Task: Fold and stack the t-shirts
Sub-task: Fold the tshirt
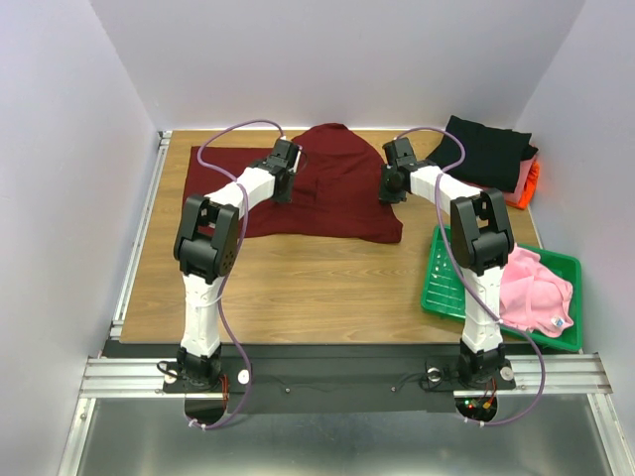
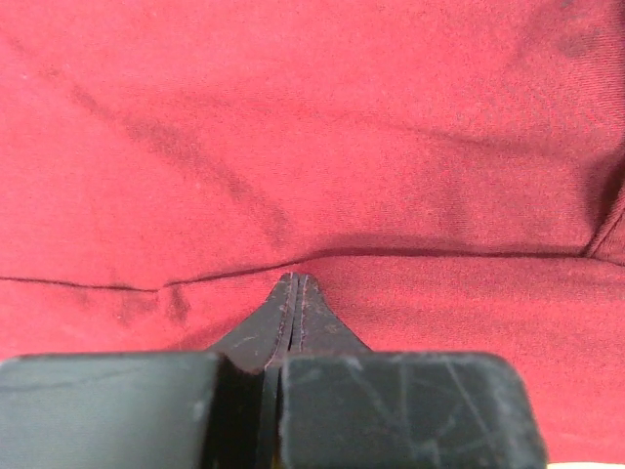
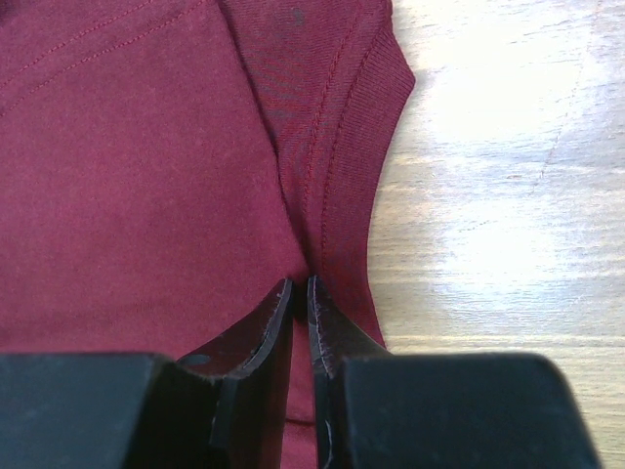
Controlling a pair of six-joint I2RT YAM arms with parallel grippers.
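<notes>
The dark maroon t-shirt (image 1: 332, 198) lies spread on the far half of the wooden table, partly folded. My left gripper (image 1: 282, 188) is on its left part. In the left wrist view its jaws (image 2: 295, 279) are shut, resting on the maroon cloth (image 2: 312, 127) at a fold line. My right gripper (image 1: 390, 191) is at the shirt's right edge. In the right wrist view it (image 3: 301, 285) is shut on the maroon cloth (image 3: 146, 176) next to a stitched hem, with bare wood (image 3: 508, 195) to the right.
A stack of folded shirts, black (image 1: 486, 149) over salmon (image 1: 523, 171) and orange (image 1: 534, 183), sits at the far right. A green plastic tray (image 1: 446, 288) at the near right holds a light pink t-shirt (image 1: 536, 288). White walls enclose the table.
</notes>
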